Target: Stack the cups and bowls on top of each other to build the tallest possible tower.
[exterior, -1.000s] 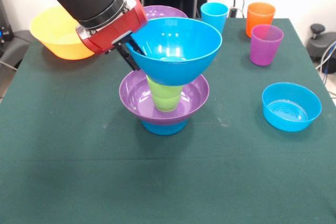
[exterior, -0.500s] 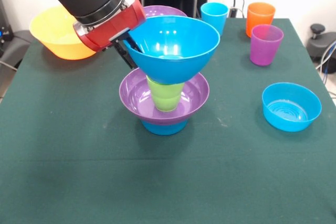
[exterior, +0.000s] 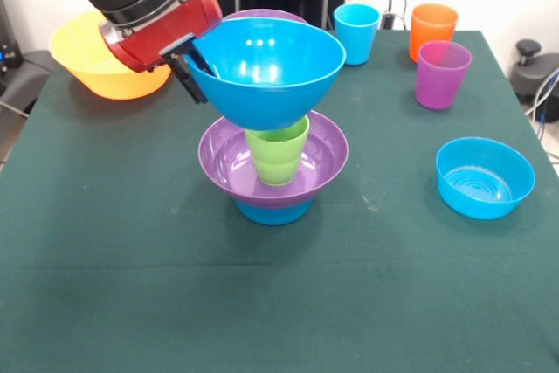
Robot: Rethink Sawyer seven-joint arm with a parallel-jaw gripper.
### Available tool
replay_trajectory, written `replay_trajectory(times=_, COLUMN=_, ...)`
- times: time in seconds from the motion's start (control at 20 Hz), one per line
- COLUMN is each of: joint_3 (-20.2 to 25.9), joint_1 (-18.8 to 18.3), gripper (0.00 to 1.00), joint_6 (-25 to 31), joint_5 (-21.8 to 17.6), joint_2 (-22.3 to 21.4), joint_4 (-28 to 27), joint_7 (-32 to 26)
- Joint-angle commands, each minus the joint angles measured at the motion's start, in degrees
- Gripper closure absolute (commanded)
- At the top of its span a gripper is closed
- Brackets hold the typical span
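Change: since the earlier frames the large blue bowl (exterior: 262,67) has risen and slid toward the yellow bowl's side, so it no longer sits down over the lime green cup (exterior: 277,156); the arm has drawn back with it.
Front view, gripper: the gripper (exterior: 194,69) has one black finger inside the large blue bowl and one outside, clamped on its rim at the side away from the tower's right-hand cups; the bowl hangs tilted.
Front view, tower: the tower (exterior: 273,172) is a small blue bowl (exterior: 273,210) lowest, a wide purple bowl (exterior: 231,159) on it, and the lime green cup upright in that bowl's middle.
Front view, held bowl and tower: the bowl's base hovers just over the green cup's rim; whether they touch I cannot tell.
Front view, behind the tower: a yellow bowl (exterior: 96,58) is partly hidden by the arm; a second purple bowl (exterior: 262,16) shows only its rim.
Front view, right of the tower: light blue cup (exterior: 356,32), orange cup (exterior: 433,31) and purple cup (exterior: 443,74) stand upright in a loose group; another small blue bowl (exterior: 485,177) sits alone, well apart, on the green table (exterior: 131,286).
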Motion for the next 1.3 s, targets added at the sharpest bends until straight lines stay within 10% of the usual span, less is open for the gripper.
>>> replay_trajectory(times=0.05, joint_3=-3.73, joint_1=0.16, gripper=1.0, joint_6=3.44, joint_5=-4.53, joint_2=0.96, joint_4=2.85, joint_7=-20.09)
replay_trajectory(times=1.3, joint_3=-2.43, joint_1=1.09, gripper=1.0, joint_6=-4.58, joint_5=-3.62, joint_2=3.73, joint_4=5.12, joint_7=-13.61)
